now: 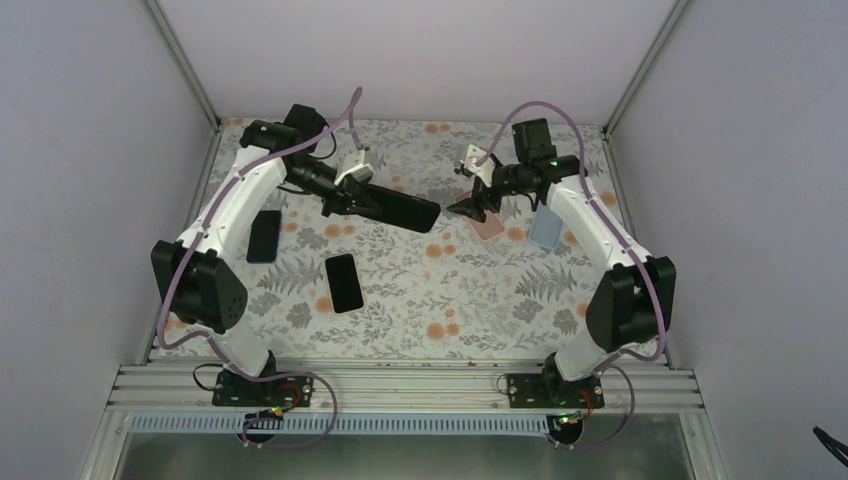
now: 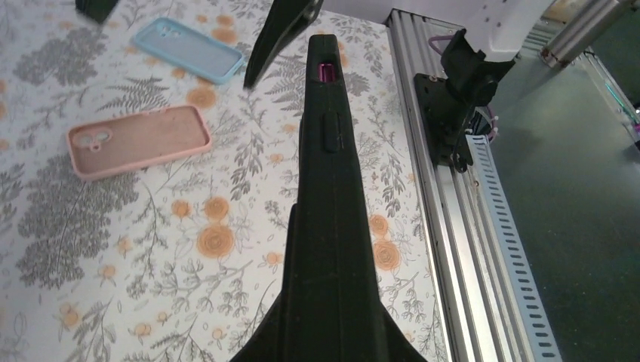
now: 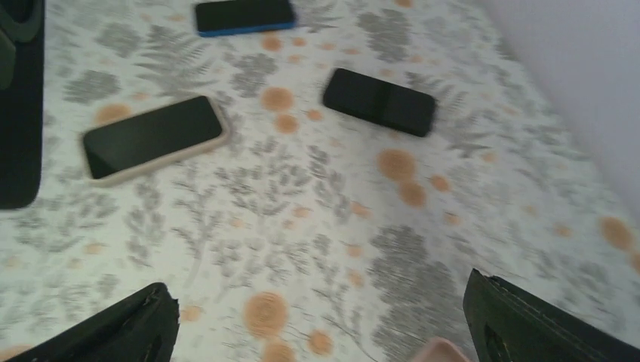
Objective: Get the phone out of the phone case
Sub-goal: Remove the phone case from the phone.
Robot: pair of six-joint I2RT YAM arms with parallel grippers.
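My left gripper point(image 1: 352, 196) is shut on a black phone case point(image 1: 398, 208) and holds it above the table, its free end pointing right. In the left wrist view the phone case point(image 2: 330, 188) runs edge-on up from my left gripper point(image 2: 330, 339). A purple phone point(image 2: 326, 73) shows through a side cutout in the case. My right gripper point(image 1: 468, 208) hangs open just beyond the case's free end, with nothing between its fingers. In its own view my right gripper point(image 3: 321, 324) spreads wide over the floral cloth, and the held phone case point(image 3: 19, 113) shows at the left edge.
An empty pink case point(image 1: 487, 226) point(image 2: 140, 139) lies under the right gripper, with a light blue case point(image 1: 545, 228) point(image 2: 189, 49) beside it. Loose phones lie on the cloth: a black one point(image 1: 343, 282) point(image 3: 380, 102), a blue-edged one point(image 1: 264, 236) point(image 3: 243, 15) and a beige-cased one point(image 3: 155, 137).
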